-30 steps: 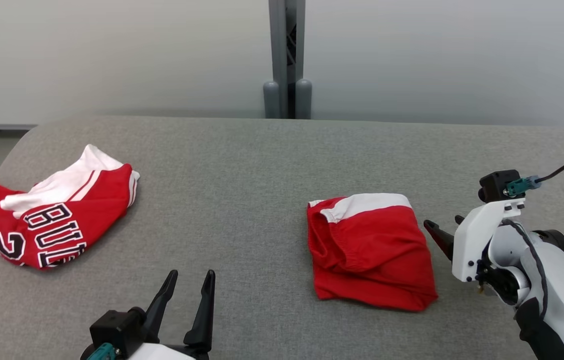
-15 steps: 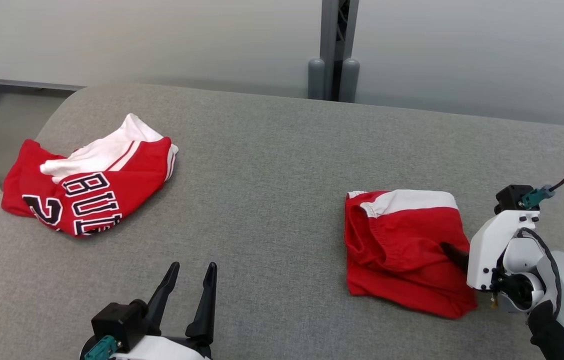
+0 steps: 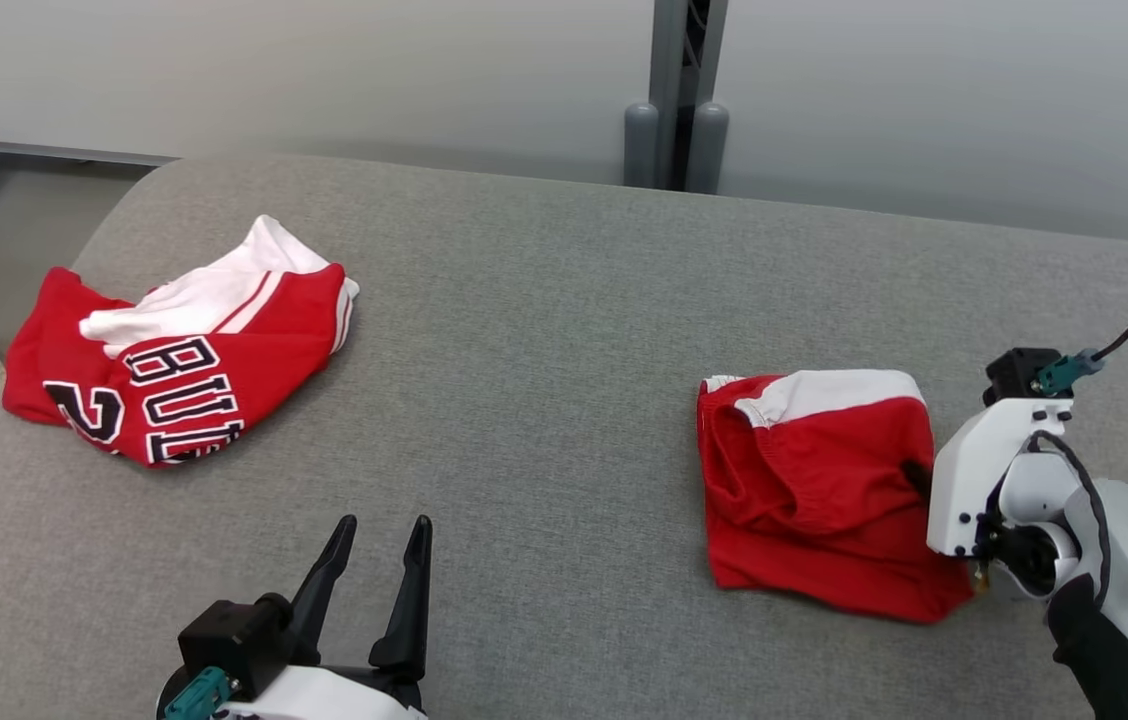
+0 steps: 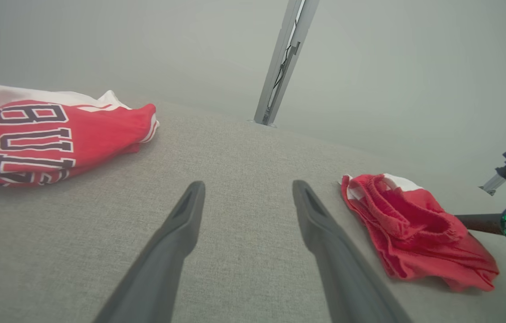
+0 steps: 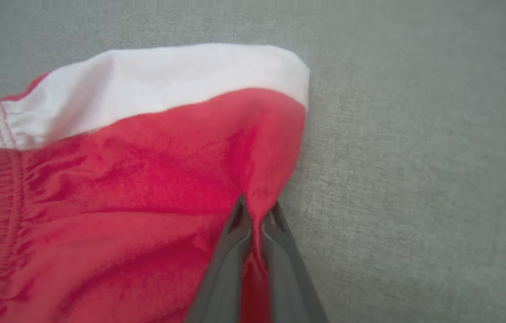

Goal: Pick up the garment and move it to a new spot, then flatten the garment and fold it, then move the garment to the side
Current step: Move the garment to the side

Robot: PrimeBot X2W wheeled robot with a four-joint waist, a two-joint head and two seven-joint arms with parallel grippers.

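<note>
Folded red garment with a white band [image 3: 814, 480] lies on the right half of the grey woven-fabric counter [image 3: 544, 330], white band on its far edge, gathered elastic hem on its left edge. Roughly square packet, slightly longer near-to-far.

Right tool [image 5: 256, 206] comes in from the right, fingers pointing left, clamped on a raised ridge of red cloth at the packet's right edge, about midway between its near and far corners. Cloth is pulled up into a small peak between the fingers.

Key relation: grip is on the right edge only, so the rest of the packet lies to the left of the tool. A drag rightward should trail it flat; a lift would likely let the layers hang and unfold.

Left tool [image 3: 384, 525] is at near left, fingers spread wide, holding nothing, well apart from the packet. Right arm is clearly nearer.

Fabric: thin, soft, slightly glossy knit, limp, creases easily. Counter surface is matte and coarse, so some friction under a drag.

Crumpled red-and-white jersey with black lettering [image 3: 174, 390] sits far left, untouched.

Judged step: moving the folded piece aside.
</note>
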